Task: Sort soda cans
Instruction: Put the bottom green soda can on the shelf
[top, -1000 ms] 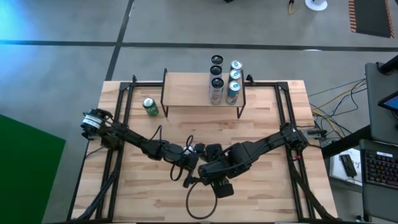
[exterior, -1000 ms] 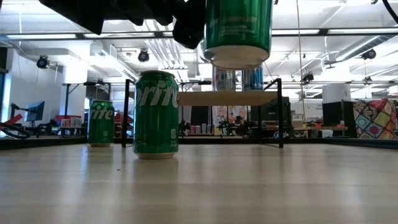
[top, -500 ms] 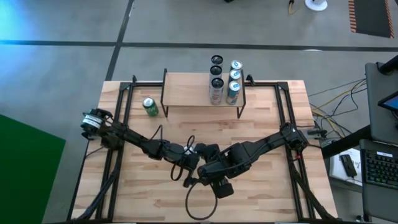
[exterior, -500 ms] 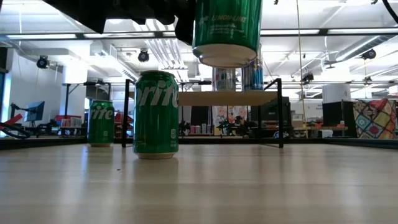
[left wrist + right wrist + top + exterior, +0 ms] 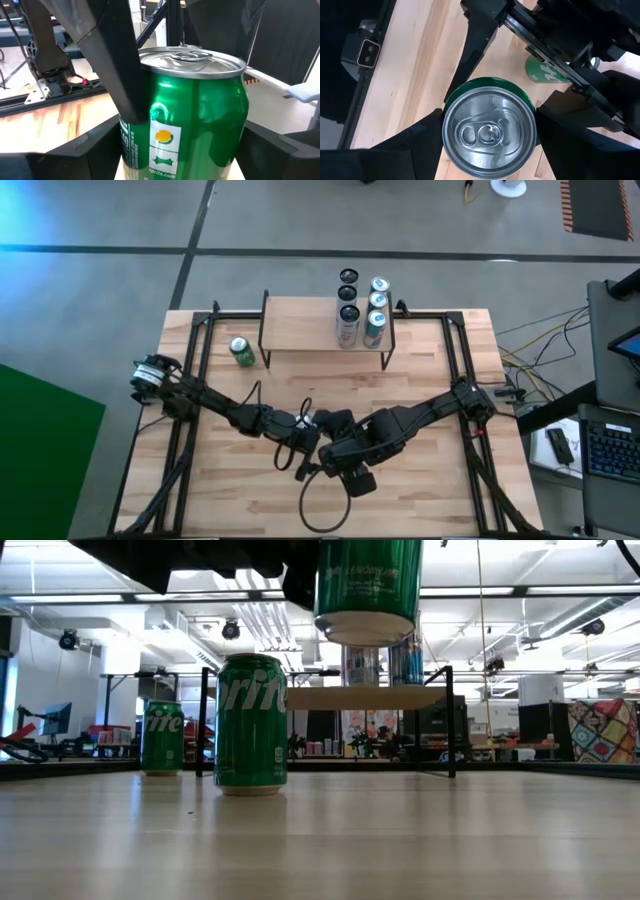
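A green soda can (image 5: 367, 585) hangs upright high above the table, between both grippers at the table's middle. My right gripper (image 5: 489, 150) is above it and my left gripper (image 5: 185, 165) is beside it; both are shut on it. The arms hide it in the high view. A second green can (image 5: 250, 720) stands on its base under my left arm (image 5: 545, 70). A third (image 5: 240, 351) stands at the far left. Three black cans (image 5: 347, 295) and three pale blue cans (image 5: 377, 305) stand on the raised shelf (image 5: 300, 325). My left gripper has the can's wall (image 5: 131, 145) between its two fingers (image 5: 85, 150), one on each side. The fingers come level from the table's left. The can stands upright, clear of the table. My right gripper has the can's rim end (image 5: 446, 130) between its two fingers (image 5: 415, 142), coming from above and pointing down. One of its fingers (image 5: 120, 75) lies down the can's side. The can hangs upright below it.
The shelf's left part has bare wood next to the two rows of cans. Black frame rails (image 5: 200, 340) run along the table's left and right sides. A cable loop (image 5: 325, 505) lies near the front edge.
The lifted green can has shifted a little toward the table's left and turned about its upright axis, so other print faces the low camera. It stays clear of the table. The arms have barely moved.
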### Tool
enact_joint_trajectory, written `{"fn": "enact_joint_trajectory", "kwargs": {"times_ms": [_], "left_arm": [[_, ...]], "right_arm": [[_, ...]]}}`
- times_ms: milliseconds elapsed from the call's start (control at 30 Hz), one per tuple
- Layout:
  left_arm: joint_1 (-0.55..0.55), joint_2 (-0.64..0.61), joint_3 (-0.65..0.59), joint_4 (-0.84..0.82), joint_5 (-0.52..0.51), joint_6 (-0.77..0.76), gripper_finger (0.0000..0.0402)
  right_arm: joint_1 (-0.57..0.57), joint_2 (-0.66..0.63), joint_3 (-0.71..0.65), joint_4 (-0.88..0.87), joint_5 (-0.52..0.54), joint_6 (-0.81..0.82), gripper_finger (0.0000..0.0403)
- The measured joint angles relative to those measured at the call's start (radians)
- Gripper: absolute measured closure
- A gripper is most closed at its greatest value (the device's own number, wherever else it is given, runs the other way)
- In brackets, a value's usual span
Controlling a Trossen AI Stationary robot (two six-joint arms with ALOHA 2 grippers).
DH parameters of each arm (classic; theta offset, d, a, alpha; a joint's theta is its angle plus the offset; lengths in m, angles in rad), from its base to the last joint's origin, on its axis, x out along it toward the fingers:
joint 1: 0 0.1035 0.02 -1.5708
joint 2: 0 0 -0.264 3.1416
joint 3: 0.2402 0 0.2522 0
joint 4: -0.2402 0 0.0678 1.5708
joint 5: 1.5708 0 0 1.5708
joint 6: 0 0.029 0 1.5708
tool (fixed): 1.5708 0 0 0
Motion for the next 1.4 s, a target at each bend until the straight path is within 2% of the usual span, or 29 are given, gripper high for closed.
{"fn": "enact_joint_trajectory", "kwargs": {"times_ms": [133,300,533,667,833,967,1133,1200,1267,1400], "left_arm": [[0.001,0.0,0.0,0.0,-0.039,0.016,0.0099],[0.008,0.0,-0.001,0.001,-0.17,0.015,0.0101],[0.017,-0.004,-0.005,0.004,-0.156,0.004,0.0101],[0.026,-0.033,-0.011,0.012,-0.157,0.018,0.0101],[0.053,-0.141,-0.086,0.018,-0.164,0.035,0.0101],[0.104,-0.296,-0.208,0.058,-0.193,0.039,0.0101],[0.25,-0.47,-0.305,0.037,-0.183,0.045,0.0101],[0.342,-0.508,-0.303,0.017,-0.12,0.045,0.0101],[0.443,-0.526,-0.273,-0.044,-0.012,0.045,0.0101],[0.629,-0.491,-0.191,-0.097,0.189,0.043,0.0101]], "right_arm": [[0.01,-0.003,0.0,-0.009,0.08,0.06,0.011],[0.042,-0.035,0.001,-0.073,0.345,0.219,0.01],[0.161,-0.138,-0.033,-0.096,0.577,0.369,0.0111],[0.229,-0.207,-0.157,-0.096,0.708,0.494,0.0113],[0.287,-0.322,-0.445,-0.062,0.797,0.687,0.0113],[0.289,-0.446,-0.731,0.149,0.813,0.739,0.0113],[0.256,-0.599,-1.063,0.585,0.779,0.607,0.0115],[0.232,-0.648,-1.171,0.769,0.754,0.54,0.0115],[0.212,-0.688,-1.264,0.925,0.739,0.474,0.0115],[0.188,-0.75,-1.416,1.15,0.733,0.393,0.0115]]}}
